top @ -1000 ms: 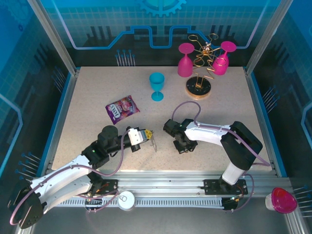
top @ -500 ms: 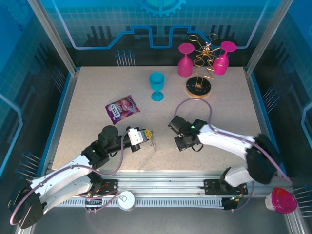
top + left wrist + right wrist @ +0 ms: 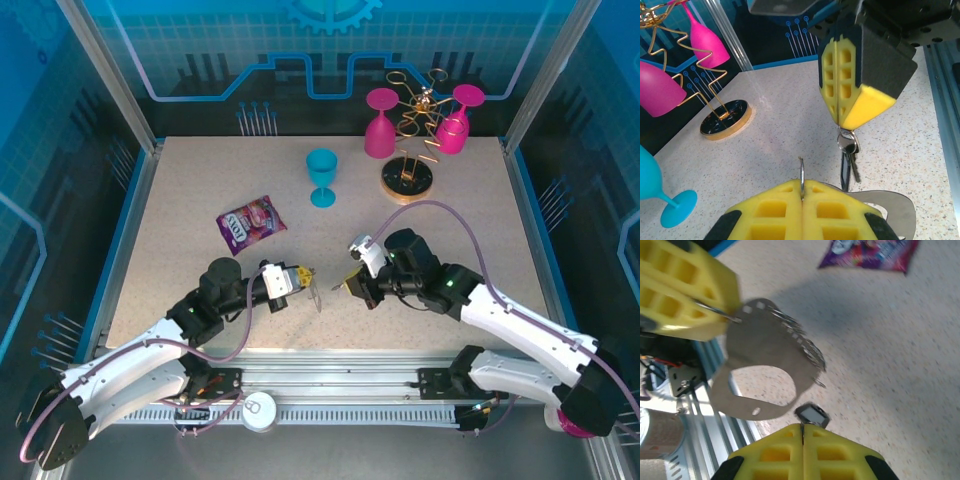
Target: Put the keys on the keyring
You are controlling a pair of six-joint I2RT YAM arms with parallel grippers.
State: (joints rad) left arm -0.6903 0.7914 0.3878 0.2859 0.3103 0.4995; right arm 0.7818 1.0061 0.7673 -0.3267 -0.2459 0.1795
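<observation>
My left gripper (image 3: 303, 274) (image 3: 802, 185) is shut on a thin metal ring of the keyring (image 3: 318, 294), a grey flat oval loop (image 3: 765, 355) with small rings bunched along one edge. The loop hangs well above the table at front centre. My right gripper (image 3: 350, 286) (image 3: 802, 427) is shut on the keys (image 3: 849, 150), pinching their small ring. The key and its black tag (image 3: 811, 415) dangle from the yellow fingertips (image 3: 860, 105). The two grippers face each other, a few centimetres apart, and the tag sits just below the loop's lower edge in the right wrist view.
A purple snack packet (image 3: 250, 221) lies left of centre. A blue goblet (image 3: 321, 177) stands at mid back. The gold wire stand (image 3: 408, 170) carries two pink goblets (image 3: 380, 125) at the back right. A pink cup (image 3: 577, 410) sits off the table, front right.
The right arm has stretched forward and swung left, lifting the keys off the table up to the keyring. The left arm and the keyring have held still.
</observation>
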